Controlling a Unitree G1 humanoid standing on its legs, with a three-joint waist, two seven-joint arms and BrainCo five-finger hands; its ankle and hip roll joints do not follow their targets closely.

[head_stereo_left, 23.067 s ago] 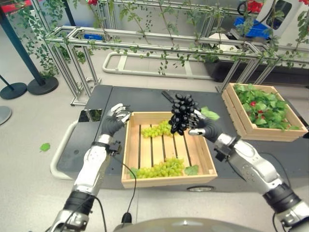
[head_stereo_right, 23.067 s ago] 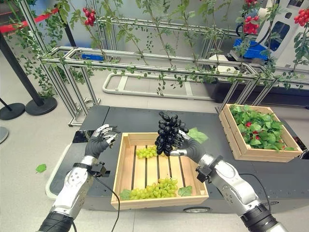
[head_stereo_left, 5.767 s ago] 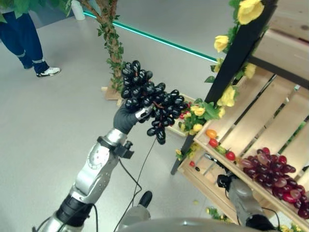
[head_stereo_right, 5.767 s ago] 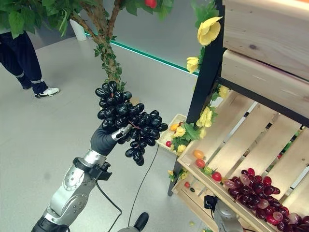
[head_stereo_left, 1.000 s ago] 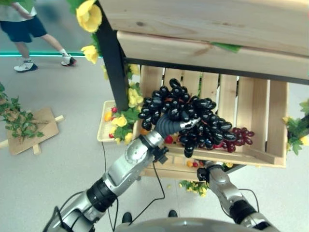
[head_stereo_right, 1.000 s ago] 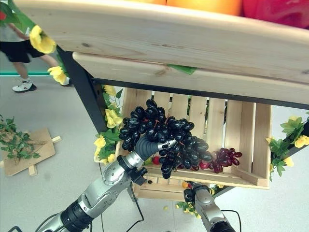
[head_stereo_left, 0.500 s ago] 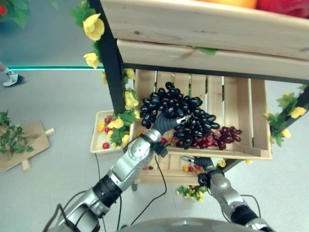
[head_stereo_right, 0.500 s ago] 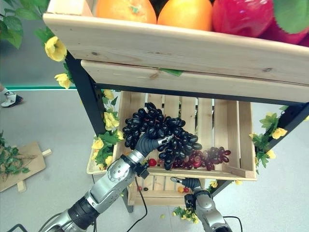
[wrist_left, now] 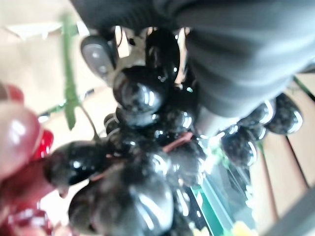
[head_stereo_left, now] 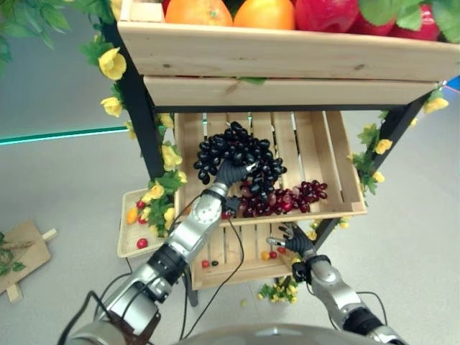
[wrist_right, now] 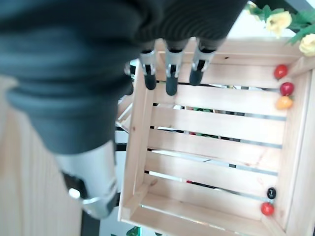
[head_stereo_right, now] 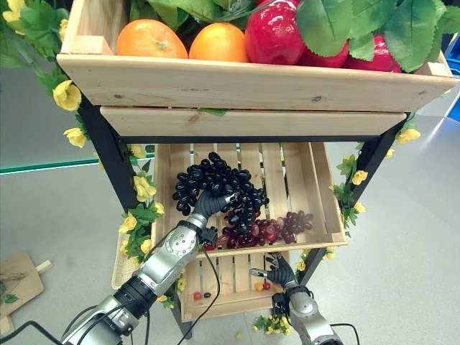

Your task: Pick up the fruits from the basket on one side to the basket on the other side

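Note:
A big bunch of black grapes (head_stereo_left: 233, 152) hangs inside the middle wooden crate (head_stereo_left: 338, 169) of a shelf, with my left hand (head_stereo_left: 228, 173) shut on its top. Its lower berries rest against a bunch of red grapes (head_stereo_left: 293, 197) lying on the crate floor. In the left wrist view the black grapes (wrist_left: 142, 162) sit right under the fingers, with the red grapes (wrist_left: 17, 142) beside them. My right hand (head_stereo_right: 279, 273) hangs low in front of the bottom crate (wrist_right: 216, 128), fingers (wrist_right: 170, 73) straight and holding nothing.
A top crate (head_stereo_left: 287, 50) of oranges and red apples overhangs the middle one. A black post (head_stereo_left: 140, 122) with yellow flowers stands at the shelf's left. A tray (head_stereo_left: 131, 231) of small fruits lies on the floor beside it. Small tomatoes (wrist_right: 285, 88) lie in the bottom crate.
The camera has shifted, bringing more of the top crate into sight. My left hand has carried the black grapes deeper into the middle crate, and a little higher. The right hand stays low.

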